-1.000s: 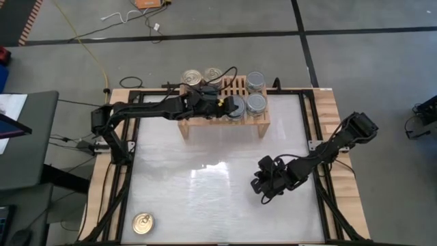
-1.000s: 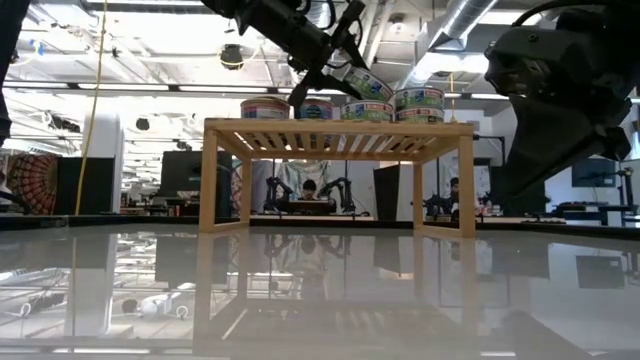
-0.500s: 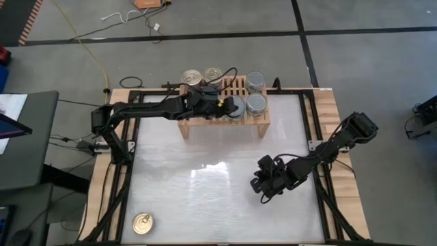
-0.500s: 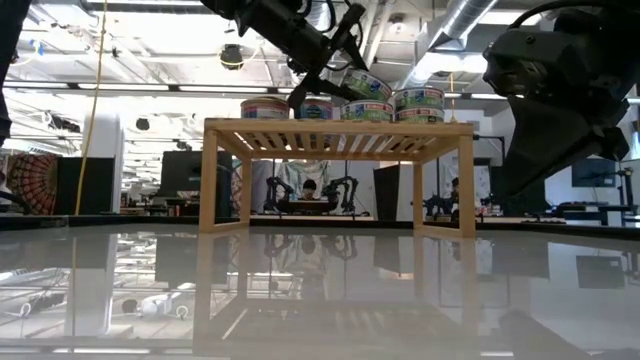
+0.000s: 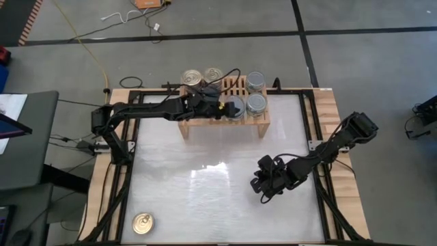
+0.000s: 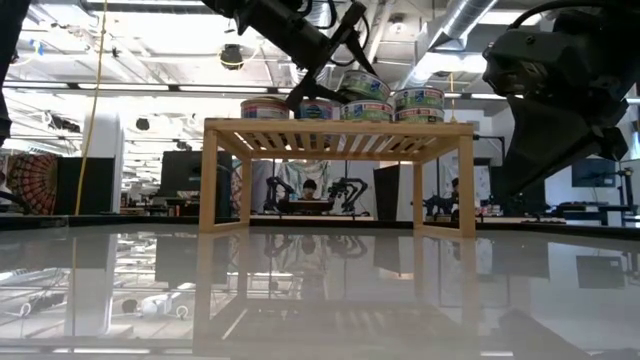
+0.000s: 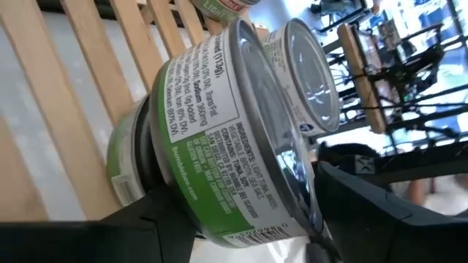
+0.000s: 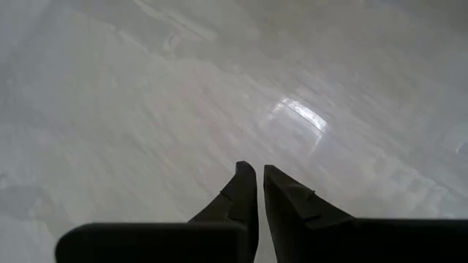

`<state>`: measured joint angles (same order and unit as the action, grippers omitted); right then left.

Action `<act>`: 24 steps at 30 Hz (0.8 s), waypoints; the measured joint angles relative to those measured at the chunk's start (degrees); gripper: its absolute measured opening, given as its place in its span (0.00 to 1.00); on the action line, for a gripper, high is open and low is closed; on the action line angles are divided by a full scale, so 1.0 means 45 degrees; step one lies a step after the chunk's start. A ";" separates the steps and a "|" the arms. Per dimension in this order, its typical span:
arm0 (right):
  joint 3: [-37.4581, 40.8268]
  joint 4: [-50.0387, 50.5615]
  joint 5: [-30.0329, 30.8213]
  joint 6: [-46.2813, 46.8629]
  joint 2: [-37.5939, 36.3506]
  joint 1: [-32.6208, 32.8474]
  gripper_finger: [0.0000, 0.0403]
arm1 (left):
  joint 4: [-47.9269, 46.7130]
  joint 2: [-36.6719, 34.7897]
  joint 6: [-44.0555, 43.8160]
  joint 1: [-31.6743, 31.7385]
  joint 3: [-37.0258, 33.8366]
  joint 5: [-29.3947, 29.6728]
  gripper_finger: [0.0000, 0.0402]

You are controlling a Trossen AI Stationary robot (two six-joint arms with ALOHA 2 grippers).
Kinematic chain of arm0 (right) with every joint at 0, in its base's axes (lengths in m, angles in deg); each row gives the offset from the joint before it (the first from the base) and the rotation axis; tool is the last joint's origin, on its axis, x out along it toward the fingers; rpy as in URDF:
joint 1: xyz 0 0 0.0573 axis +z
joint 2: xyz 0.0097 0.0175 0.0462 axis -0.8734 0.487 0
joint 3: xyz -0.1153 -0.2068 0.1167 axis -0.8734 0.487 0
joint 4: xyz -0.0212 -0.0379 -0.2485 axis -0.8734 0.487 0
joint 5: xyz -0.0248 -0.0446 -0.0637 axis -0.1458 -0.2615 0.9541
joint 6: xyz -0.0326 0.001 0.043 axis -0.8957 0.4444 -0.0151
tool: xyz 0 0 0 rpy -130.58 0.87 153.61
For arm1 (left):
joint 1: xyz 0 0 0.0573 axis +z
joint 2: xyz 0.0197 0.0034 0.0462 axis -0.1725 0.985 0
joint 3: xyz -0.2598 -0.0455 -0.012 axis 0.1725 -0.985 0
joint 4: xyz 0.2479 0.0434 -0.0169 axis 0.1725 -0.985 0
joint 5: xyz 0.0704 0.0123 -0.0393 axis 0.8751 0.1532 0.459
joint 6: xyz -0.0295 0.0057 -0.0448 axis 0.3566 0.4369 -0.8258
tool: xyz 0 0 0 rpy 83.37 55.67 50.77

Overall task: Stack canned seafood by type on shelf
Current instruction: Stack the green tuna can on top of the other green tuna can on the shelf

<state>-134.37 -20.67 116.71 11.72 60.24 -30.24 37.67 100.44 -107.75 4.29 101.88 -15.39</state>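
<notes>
- High view: we note the shelf [image 5: 224, 109] at upper centre of the table [image 5: 205, 171]. Two gold-topped cans [image 5: 191, 76] sit at its upper-left end, two silver-topped cans [image 5: 256, 82] at its right end. The left gripper [image 5: 229, 107] is over the shelf, around a green-label can [image 5: 235, 108]. The right gripper [image 5: 263, 188] hangs low at lower right of centre, well apart from the shelf. One gold-topped lone can [image 5: 142, 223] lies at the lower left corner.
- Low view: we see cans in a row on the shelf top [image 6: 338, 127]; the left gripper [image 6: 335, 85] comes in from the upper left over the tilted green-label can [image 6: 365, 88], which rests on another can.
- Left wrist view: the fingers [image 7: 380, 208] stand spread on either side of the green-label can [image 7: 219, 146], stacked askew on a lower can [image 7: 128, 157] on the slats.
- Right wrist view: the right gripper [image 8: 259, 183] has its fingers nearly pressed together, empty, above the bare table [image 8: 146, 109].
</notes>
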 joint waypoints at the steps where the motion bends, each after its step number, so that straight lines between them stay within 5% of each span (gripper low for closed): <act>1: 0.0000 0.0003 0.0000 -0.0020 0.0000 0.0000 0.14 | -0.0073 0.0000 0.0215 0.0000 0.0000 0.0051 0.63; 9: 0.0000 0.0000 0.0000 -0.0022 0.0000 0.0000 0.14 | -0.0113 0.0005 0.1507 -0.0083 0.0000 0.0119 0.63; 24: 0.0000 -0.0005 0.0000 0.0024 0.0005 0.0028 0.14 | 0.0077 0.0000 -0.1637 -0.0049 0.0000 0.0039 0.63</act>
<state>-134.37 -20.70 116.71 11.83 60.26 -30.12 38.02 100.44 -115.11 4.07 101.88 -15.22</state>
